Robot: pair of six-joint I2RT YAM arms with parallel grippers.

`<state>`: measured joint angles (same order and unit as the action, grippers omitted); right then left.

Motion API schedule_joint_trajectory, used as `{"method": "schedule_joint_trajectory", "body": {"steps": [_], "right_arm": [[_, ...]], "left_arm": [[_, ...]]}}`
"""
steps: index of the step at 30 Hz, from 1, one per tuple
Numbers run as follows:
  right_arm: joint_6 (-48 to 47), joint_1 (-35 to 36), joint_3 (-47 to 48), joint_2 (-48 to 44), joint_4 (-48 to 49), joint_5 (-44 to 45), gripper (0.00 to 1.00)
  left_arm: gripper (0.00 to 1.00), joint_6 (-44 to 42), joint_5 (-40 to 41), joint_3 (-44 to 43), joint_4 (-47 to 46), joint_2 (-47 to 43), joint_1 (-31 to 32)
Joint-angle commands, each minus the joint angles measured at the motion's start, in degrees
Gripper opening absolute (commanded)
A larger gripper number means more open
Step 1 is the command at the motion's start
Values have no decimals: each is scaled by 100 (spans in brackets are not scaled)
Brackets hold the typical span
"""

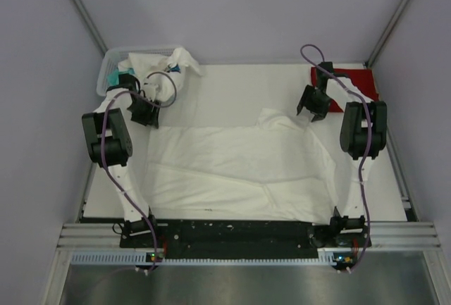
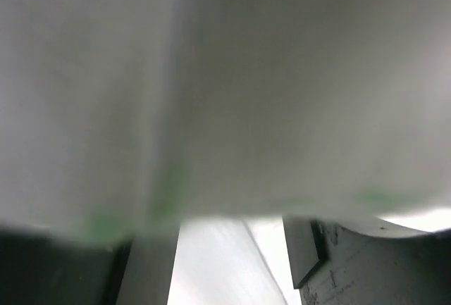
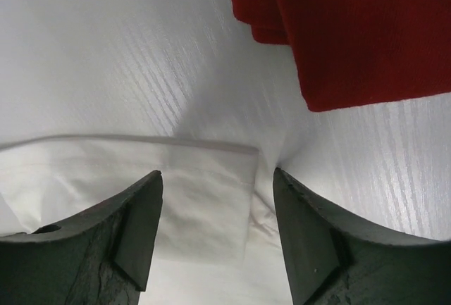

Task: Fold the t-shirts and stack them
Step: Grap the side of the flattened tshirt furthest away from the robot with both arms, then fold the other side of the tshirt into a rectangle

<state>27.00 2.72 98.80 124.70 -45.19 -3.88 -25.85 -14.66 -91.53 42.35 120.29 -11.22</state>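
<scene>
A large white t-shirt [image 1: 232,167] lies spread across the middle of the table. A folded red t-shirt [image 1: 358,83] lies at the back right and also shows in the right wrist view [image 3: 352,30]. My right gripper [image 1: 313,104] is open just above the white shirt's back right corner; its jaws [image 3: 217,175] straddle a folded hem of white cloth [image 3: 204,192]. My left gripper [image 1: 144,113] hangs at the shirt's back left corner. In its wrist view blurred white cloth [image 2: 225,86] fills most of the frame, and the spread fingers [image 2: 310,249] show the white shirt's edge between them.
A small clear basket [image 1: 106,72] at the back left corner holds crumpled white and teal cloth [image 1: 165,62]. Grey walls close in the table on the left, right and back. The arm bases sit on a black rail [image 1: 232,231] at the near edge.
</scene>
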Motion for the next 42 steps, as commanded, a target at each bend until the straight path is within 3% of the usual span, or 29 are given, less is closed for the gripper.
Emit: {"method": "schedule_joint_trajectory", "body": {"steps": [1,3,4,5,6,7,8,13,20,28,33,42], "right_arm": [[-46,106,60,230,63,-174,60],[-37,123,25,221,80,-323,51],[-46,115,7,177,98,-359,43],[-72,123,-1,125,89,-342,33],[-107,123,-28,37,89,-281,19],[-116,123,-63,-59,89,-228,3],[-151,123,-107,-200,81,-166,0],[-318,141,-694,-1270,107,-87,0],[-363,167,-2381,-3493,142,115,0],[-538,159,-3543,-5358,-937,510,0],[-600,150,-3737,-5852,-1615,634,0],[-653,150,-4246,-5563,-2029,563,0]], "left_arm": [[56,-130,-941,-208,212,187,6],[47,-245,-1118,-216,387,240,6],[37,-306,-1197,-199,432,241,15],[25,-351,-1215,-173,458,232,15],[6,-403,-1250,-129,459,153,6],[0,-421,-1285,-76,424,74,15],[0,-447,-1320,11,354,-66,15],[0,-658,-1645,433,90,-891,-3],[0,-1079,-1900,1031,185,-2034,-11],[0,-2353,-1488,2006,827,-3265,-20],[0,-2934,-1023,2586,1021,-3802,-38],[0,-3567,-662,3140,907,-4005,-336]]}}
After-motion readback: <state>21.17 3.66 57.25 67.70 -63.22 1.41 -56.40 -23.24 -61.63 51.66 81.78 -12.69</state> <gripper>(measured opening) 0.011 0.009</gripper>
